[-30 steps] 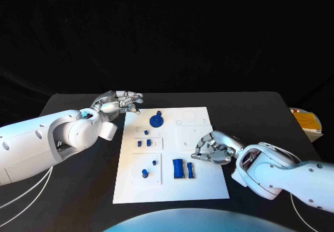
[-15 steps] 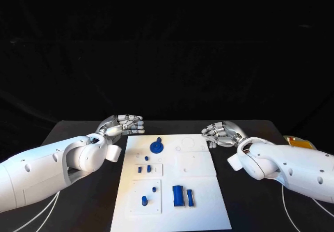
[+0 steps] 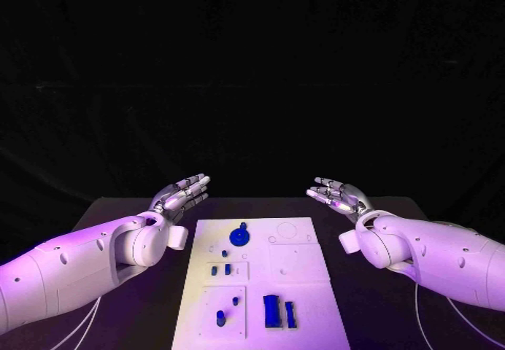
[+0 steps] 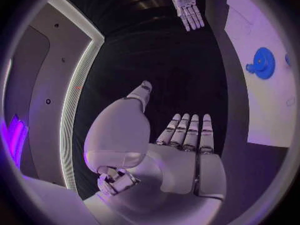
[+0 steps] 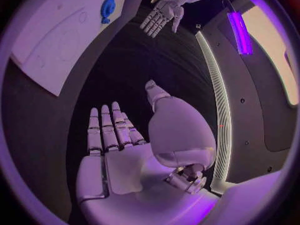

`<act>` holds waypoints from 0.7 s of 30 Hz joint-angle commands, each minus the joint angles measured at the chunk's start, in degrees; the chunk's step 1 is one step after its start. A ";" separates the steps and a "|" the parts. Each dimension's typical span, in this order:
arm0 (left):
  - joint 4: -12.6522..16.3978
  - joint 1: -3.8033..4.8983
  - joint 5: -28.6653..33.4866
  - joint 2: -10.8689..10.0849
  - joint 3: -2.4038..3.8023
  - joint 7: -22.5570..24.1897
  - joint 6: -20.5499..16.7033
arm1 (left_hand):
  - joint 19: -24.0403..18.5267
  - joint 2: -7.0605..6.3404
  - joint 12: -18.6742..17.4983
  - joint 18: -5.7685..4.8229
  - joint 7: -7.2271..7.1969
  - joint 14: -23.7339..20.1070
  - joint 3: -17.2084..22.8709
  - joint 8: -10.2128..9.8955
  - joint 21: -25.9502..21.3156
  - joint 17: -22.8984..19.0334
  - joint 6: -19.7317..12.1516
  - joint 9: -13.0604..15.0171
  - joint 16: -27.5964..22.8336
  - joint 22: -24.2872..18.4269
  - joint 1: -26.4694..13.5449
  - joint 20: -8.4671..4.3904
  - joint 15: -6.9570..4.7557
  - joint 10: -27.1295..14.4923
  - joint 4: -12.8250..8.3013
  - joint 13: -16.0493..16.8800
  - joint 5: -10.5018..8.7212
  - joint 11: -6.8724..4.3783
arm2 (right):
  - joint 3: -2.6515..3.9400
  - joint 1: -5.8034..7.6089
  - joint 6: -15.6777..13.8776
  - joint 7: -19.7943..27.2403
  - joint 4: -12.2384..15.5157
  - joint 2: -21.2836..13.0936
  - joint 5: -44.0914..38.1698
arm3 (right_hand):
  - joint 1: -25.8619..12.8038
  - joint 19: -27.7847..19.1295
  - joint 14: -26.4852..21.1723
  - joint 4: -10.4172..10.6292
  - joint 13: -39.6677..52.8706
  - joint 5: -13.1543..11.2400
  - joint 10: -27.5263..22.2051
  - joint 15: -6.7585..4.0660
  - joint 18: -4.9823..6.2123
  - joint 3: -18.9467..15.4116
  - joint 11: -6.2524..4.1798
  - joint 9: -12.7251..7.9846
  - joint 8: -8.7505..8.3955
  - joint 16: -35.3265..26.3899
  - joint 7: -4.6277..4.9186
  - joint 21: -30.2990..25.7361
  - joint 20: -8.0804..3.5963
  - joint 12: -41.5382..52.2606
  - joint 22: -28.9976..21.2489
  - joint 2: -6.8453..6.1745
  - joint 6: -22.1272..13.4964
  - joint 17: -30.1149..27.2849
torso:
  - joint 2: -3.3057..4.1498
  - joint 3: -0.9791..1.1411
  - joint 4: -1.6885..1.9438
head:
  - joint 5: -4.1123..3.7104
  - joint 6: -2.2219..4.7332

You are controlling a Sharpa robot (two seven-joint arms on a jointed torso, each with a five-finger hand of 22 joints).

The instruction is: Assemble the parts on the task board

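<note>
The white task board (image 3: pixel 305 277) lies in the middle of the black table. A blue gear (image 3: pixel 241 236) sits near its far end; the same gear (image 4: pixel 261 63) (image 5: pixel 108 7) appears in both wrist views. Small blue pegs (image 3: pixel 220 270) stand in the board's middle left, another peg (image 3: pixel 221 318) lower down, and two long blue blocks (image 3: pixel 279 312) lie near the front. My left hand (image 3: pixel 181 194) is raised beyond the board's far left corner, fingers straight and apart, holding nothing. My right hand (image 3: pixel 337 195) mirrors it at the far right, also flat and empty.
Black table (image 3: pixel 390 306) surrounds the board on both sides. My white forearms (image 3: pixel 74 262) (image 3: pixel 442 255) hang over the table to the left and right of the board.
Both hands moved away from the board and uncurled into flat spread palms. The right hand came away from the board's right edge. The camera view shifted too.
</note>
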 commanded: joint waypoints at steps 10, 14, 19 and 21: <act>9.66 -1.73 -1.72 -0.15 1.35 4.58 -18.20 | -15.90 4.27 -1.44 -3.74 -3.95 -16.21 -9.04 -5.60 -2.42 -3.91 -16.55 -3.87 -5.38 -4.91 -65.33 -6.07 -3.77 -19.81 -5.67 -1.32 -4.58 -3.92 | 5.71 -3.43 -16.07 7.82 15.32 -1.54 11.51 | -61.69 -18.65 -23.05 -4.65 -4.07 -1.89 -31.12 -2.52 -3.87 -9.67 -3.14 -8.18 -4.34 -5.32 -3.82 -1.21 -4.90 -1.93 -13.30 3.13 -18.02 -8.01 | -1.59 0.16 0.48 | 0.22 2.09; 12.92 -2.34 -2.23 -0.26 1.80 6.02 -24.17 | -15.90 4.27 -1.44 -3.74 -3.95 -16.21 -9.04 -5.60 -2.42 -3.91 -16.55 -3.87 -5.38 -4.91 -65.33 -6.07 -3.77 -19.81 -5.67 -1.32 -4.58 -3.92 | 6.99 -4.18 -19.30 9.38 18.60 -1.90 13.91 | -61.69 -18.65 -23.05 -4.65 -4.07 -1.89 -31.12 -2.52 -3.87 -9.67 -3.14 -8.18 -4.34 -5.32 -3.82 -1.21 -4.90 -1.93 -13.30 3.13 -18.02 -8.01 | -1.59 0.16 0.48 | 0.22 2.09; 15.69 -2.86 -2.67 -0.35 2.18 7.25 -29.25 | -15.90 4.27 -1.44 -3.74 -3.95 -16.21 -9.04 -5.60 -2.42 -3.91 -16.55 -3.87 -5.38 -4.91 -65.33 -6.07 -3.77 -19.81 -5.67 -1.32 -4.58 -3.92 | 7.55 -4.52 -20.73 10.07 20.06 -2.06 14.98 | -61.69 -18.65 -23.05 -4.65 -4.07 -1.89 -31.12 -2.52 -3.87 -9.67 -3.14 -8.18 -4.34 -5.32 -3.82 -1.21 -4.90 -1.93 -13.30 3.13 -18.02 -8.01 | -1.59 0.16 0.48 | 0.22 2.09; 16.23 -2.96 -2.76 -0.37 2.25 7.49 -30.24 | -15.90 4.27 -1.44 -3.74 -3.95 -16.21 -9.04 -5.60 -2.42 -3.91 -16.55 -3.87 -5.38 -4.91 -65.33 -6.07 -3.77 -19.81 -5.67 -1.32 -4.58 -3.92 | 7.55 -4.52 -20.73 10.07 20.06 -2.06 14.98 | -61.69 -18.65 -23.05 -4.65 -4.07 -1.89 -31.12 -2.52 -3.87 -9.67 -3.14 -8.18 -4.34 -5.32 -3.82 -1.21 -4.90 -1.93 -13.30 3.13 -18.02 -8.01 | -1.59 0.16 0.48 | 0.22 2.09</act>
